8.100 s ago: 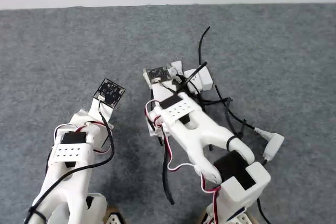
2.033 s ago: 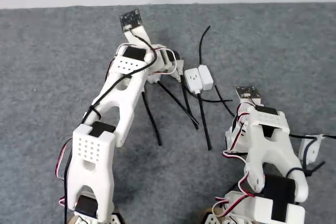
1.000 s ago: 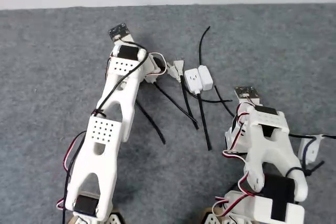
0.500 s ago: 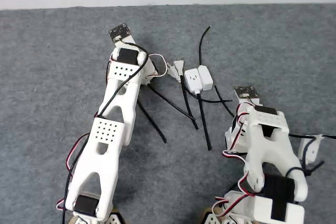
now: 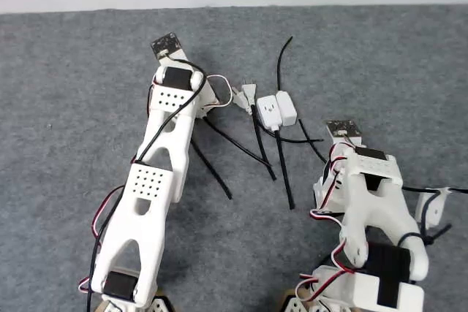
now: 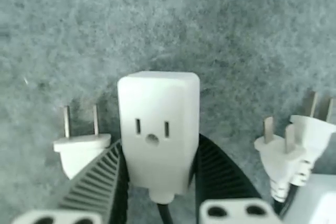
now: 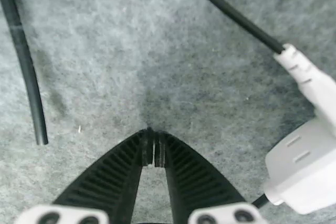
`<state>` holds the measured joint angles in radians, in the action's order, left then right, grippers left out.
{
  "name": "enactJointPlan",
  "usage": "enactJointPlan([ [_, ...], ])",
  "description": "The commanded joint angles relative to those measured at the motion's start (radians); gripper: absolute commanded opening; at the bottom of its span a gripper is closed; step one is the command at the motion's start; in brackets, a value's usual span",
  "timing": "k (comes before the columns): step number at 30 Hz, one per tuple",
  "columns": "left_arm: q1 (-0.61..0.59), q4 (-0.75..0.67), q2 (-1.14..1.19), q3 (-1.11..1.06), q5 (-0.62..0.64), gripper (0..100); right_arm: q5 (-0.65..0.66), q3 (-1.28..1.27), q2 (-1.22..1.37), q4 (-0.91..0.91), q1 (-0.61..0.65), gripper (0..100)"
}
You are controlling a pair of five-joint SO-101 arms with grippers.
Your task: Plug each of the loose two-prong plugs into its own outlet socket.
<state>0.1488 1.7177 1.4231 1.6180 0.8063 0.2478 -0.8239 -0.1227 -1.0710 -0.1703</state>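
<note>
The worktop [image 5: 73, 107] is seen covered in grey, felt-like matting. Toward the far middle, two white outlet sockets [image 5: 269, 111] are laid side by side, touching. A white two-prong plug [image 5: 246, 95] is spotted just beside them. Black cables [image 5: 281, 158] are strewn from there toward the near side. Another outlet socket [image 5: 433, 208] is found well apart, at the right edge.

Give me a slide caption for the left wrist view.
Left gripper holds a white outlet socket, loose two-prong plugs on both sides.
</note>
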Motion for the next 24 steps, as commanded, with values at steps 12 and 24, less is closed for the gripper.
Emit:
enactJointPlan([
  [12, -0.009, 0.018, -0.635, -0.791, -0.055, 1, 0.014, -0.003, -0.038, 0.013, 0.012, 0.9],
  [24, 0.104, -0.390, -1.100, -1.646, -0.173, 1, 0.014, -0.003, -0.038, 0.013, 0.012, 0.9],
])
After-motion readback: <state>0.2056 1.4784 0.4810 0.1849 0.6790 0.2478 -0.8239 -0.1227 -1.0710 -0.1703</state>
